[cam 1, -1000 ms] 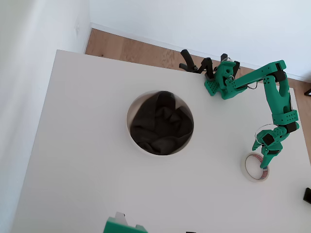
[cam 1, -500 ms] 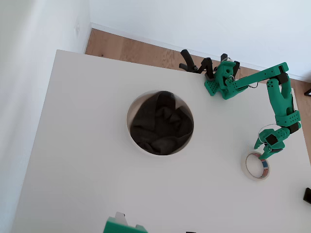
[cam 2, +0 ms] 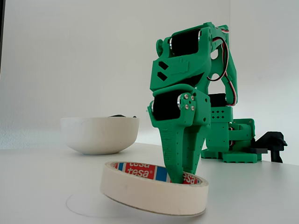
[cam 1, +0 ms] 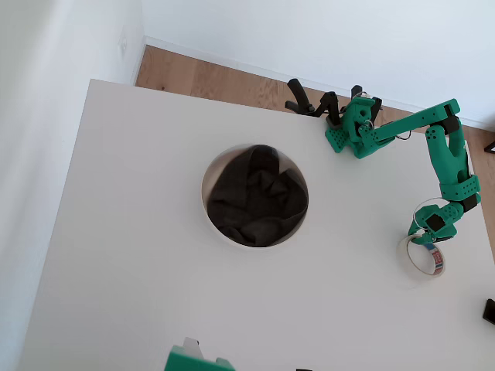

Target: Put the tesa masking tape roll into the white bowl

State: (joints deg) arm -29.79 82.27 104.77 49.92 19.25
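The tesa masking tape roll [cam 1: 422,256] is a cream ring near the table's right edge in the overhead view. In the fixed view the roll [cam 2: 154,189] is tilted, its left side raised off the table, and the red-and-blue label shows inside. My green gripper [cam 1: 427,239] points down into the ring. Its fingers [cam 2: 180,163] are closed together on the roll's far wall [cam 2: 181,177]. The white bowl [cam 1: 207,185] with dark cloth inside stands mid-table, well to the left of the roll, and it appears behind the roll [cam 2: 100,135] in the fixed view.
My arm's base [cam 1: 352,127] is clamped at the table's far edge, with black clamps [cam 1: 309,100] beside it. A green object [cam 1: 193,359] pokes in at the near edge and a small black thing [cam 1: 489,311] at the right edge. White table lies between roll and bowl.
The fingers have closed from a wider spread onto the roll's rim. The roll has shifted right and slightly away, toward the table's edge, and now sits tilted.
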